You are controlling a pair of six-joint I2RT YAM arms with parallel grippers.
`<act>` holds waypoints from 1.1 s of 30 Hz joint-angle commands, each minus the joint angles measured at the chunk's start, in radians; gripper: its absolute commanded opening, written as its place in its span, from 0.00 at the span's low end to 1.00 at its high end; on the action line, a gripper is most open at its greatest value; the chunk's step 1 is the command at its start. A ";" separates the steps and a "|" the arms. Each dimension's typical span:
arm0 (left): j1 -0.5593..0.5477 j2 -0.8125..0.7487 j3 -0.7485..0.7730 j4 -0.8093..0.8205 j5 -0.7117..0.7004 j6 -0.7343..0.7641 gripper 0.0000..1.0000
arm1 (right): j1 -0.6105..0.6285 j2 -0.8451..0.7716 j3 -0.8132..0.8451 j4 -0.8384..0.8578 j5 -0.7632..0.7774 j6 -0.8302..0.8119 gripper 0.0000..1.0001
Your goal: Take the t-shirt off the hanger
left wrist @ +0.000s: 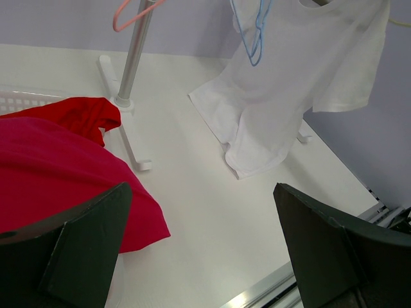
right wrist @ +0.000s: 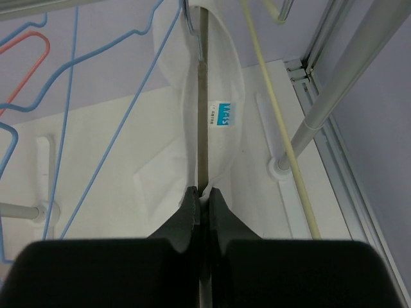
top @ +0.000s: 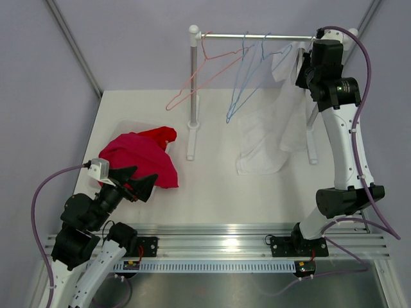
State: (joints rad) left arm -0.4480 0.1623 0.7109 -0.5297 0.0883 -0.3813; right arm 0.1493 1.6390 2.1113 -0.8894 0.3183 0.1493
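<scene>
The white t-shirt (top: pixel 273 138) hangs from a beige hanger at the right end of the rail (top: pixel 257 36), its hem resting on the table. It also shows in the left wrist view (left wrist: pixel 295 83). My right gripper (top: pixel 302 64) is up at the shirt's shoulder. In the right wrist view the gripper (right wrist: pixel 201 196) is shut, pinching white shirt fabric (right wrist: pixel 221 77) against the hanger's beige arm (right wrist: pixel 203 96). My left gripper (top: pixel 138 181) is open and empty, raised at the near left, beside the red clothes; its jaws stand wide apart in its own view (left wrist: pixel 202 186).
Red garments (top: pixel 144 154) lie heaped in a white basket (top: pixel 125 125) at the left. A pink hanger (top: pixel 192 86) and two empty blue hangers (top: pixel 247 77) hang on the rail. The rack's left post (top: pixel 192 96) stands mid-table. Another beige hanger arm (right wrist: pixel 276 122) crosses the right wrist view.
</scene>
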 commanded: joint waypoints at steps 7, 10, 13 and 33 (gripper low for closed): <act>-0.008 -0.007 -0.004 0.031 0.031 0.016 0.99 | -0.004 0.045 0.219 0.003 -0.111 -0.065 0.00; -0.008 -0.006 -0.004 0.031 0.030 0.016 0.99 | -0.004 -0.062 0.048 0.180 -0.163 -0.076 0.00; -0.008 -0.003 -0.002 0.031 0.033 0.015 0.99 | -0.004 -0.169 -0.140 0.355 -0.191 -0.091 0.00; -0.018 0.025 -0.001 0.063 0.044 -0.014 0.99 | 0.021 -0.536 -0.824 0.674 -0.162 0.029 0.00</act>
State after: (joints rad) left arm -0.4599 0.1711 0.7109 -0.5266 0.0952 -0.3851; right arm 0.1524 1.1942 1.3514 -0.3344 0.1478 0.1337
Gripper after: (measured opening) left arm 0.988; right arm 0.046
